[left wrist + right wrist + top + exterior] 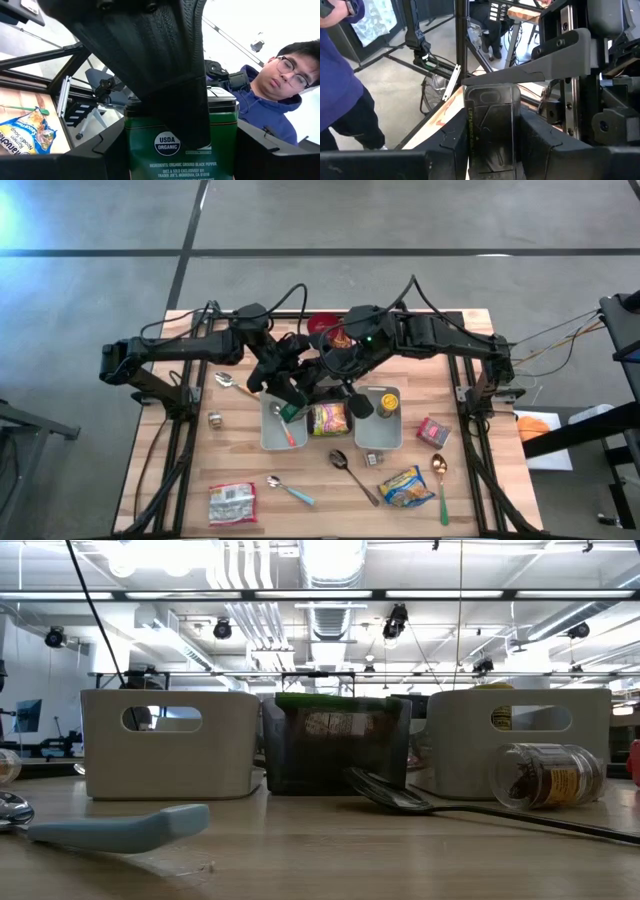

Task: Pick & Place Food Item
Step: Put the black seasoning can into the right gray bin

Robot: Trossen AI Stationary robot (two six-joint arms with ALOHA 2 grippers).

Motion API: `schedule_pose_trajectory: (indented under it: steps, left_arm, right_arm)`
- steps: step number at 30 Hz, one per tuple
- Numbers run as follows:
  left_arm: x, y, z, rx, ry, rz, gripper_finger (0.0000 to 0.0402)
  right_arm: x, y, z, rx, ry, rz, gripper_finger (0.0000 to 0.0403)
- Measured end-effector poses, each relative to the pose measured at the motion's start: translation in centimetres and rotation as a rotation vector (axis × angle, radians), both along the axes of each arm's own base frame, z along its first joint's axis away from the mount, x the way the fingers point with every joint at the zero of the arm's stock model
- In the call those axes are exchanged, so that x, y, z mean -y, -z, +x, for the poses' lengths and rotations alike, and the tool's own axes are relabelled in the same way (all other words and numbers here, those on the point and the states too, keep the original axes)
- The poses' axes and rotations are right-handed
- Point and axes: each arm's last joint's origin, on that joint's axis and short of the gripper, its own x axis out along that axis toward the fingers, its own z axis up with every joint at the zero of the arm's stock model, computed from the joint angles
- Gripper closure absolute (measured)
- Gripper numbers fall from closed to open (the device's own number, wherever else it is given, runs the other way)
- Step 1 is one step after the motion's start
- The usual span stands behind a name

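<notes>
from above, the left gripper (291, 402) and right gripper (350, 398) meet over the middle of the wooden table (300, 515), above the gap between two grey bins (271, 438) where a bright food packet (329, 419) lies. at table height, a dark container (336, 745) with green packaging showing at the rim stands between the bins, behind a black spoon (400, 800). the left wrist view shows its fingers (165, 85) clamped on a green pepper tin (180, 142), a person (272, 97) beyond. the right wrist view shows narrow fingers (540, 55) either side of a dark tin (491, 127); grip unclear.
</notes>
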Motion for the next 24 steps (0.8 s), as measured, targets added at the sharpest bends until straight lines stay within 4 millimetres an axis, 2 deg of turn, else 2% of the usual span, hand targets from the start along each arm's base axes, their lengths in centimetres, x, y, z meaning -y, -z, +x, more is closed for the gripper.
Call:
schedule_pose_trajectory:
  steps: [2,8,10,17,20,24]
  left_arm:
    - [0.0,0.0,0.0,0.0,-0.006,-0.001,0.0139]
    - [0.0,-0.3,-0.2,0.004,-0.014,-0.008,0.0025]
    - [0.0,-0.4,-0.2,-0.01,-0.013,-0.021,0.0012]
    - [0.0,-0.1,-0.7,-0.096,0.006,-0.043,0.0049]
    - [0.1,0.0,-1.5,-0.176,0.018,-0.056,0.0062]
    - [-0.4,0.4,-2.9,-0.294,-0.009,-0.072,0.0076]
  right_arm:
    - [0.0,0.0,0.0,-0.001,0.0,0.0,0.0281]
    - [-0.1,0.1,-0.2,-0.038,0.003,0.025,0.0281]
    - [-0.2,0.0,-0.4,-0.047,0.004,0.037,0.0281]
    - [-0.1,-0.4,-1.8,-0.103,0.022,0.055,0.0281]
    - [0.0,-0.7,-2.9,-0.151,0.036,0.061,0.0281]
    - [0.4,-0.9,-4.8,-0.233,0.148,0.035,0.0281]
